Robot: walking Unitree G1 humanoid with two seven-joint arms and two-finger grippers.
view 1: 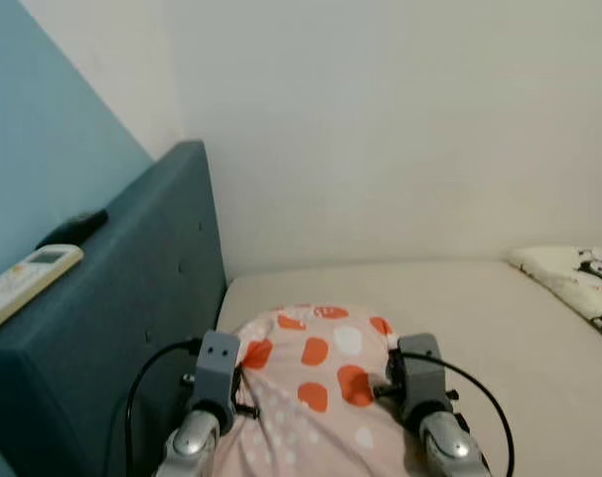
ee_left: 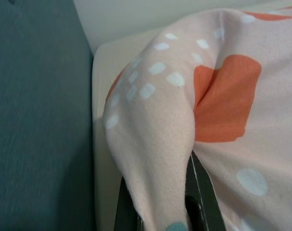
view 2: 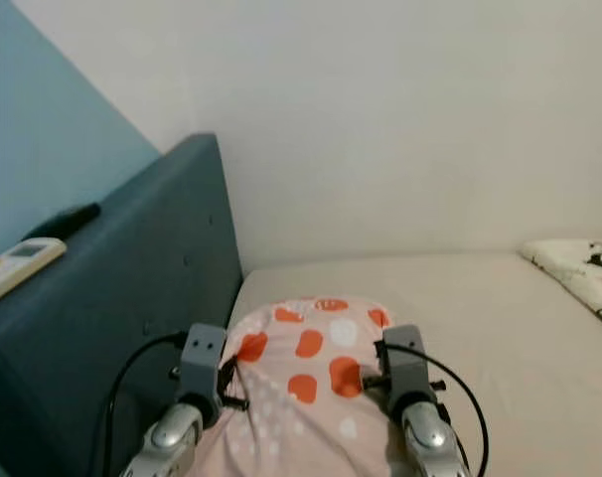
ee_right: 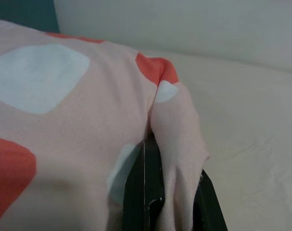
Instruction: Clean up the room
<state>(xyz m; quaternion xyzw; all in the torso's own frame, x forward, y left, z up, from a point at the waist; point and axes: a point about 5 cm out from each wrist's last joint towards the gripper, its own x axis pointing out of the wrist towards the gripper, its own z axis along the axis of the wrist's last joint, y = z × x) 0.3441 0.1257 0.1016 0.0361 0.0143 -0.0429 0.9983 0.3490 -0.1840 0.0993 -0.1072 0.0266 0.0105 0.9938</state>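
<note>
Risk: you had each gripper pinching only a thin fold; a sideways tug could have slipped a corner free and dropped the pillow askew.
Pillow (view 1: 316, 383): lower centre of frame, over the bed (view 1: 460, 308) beside the headboard (view 1: 132, 298).
Left gripper (ee_left: 158, 211): fingers pinched the left corner.
Right gripper (ee_right: 167, 202): fingers pinched the right corner.

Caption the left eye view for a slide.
Both grippers, left and right, hold a pink dotted pillow over the beige mattress beside the blue headboard.
</note>
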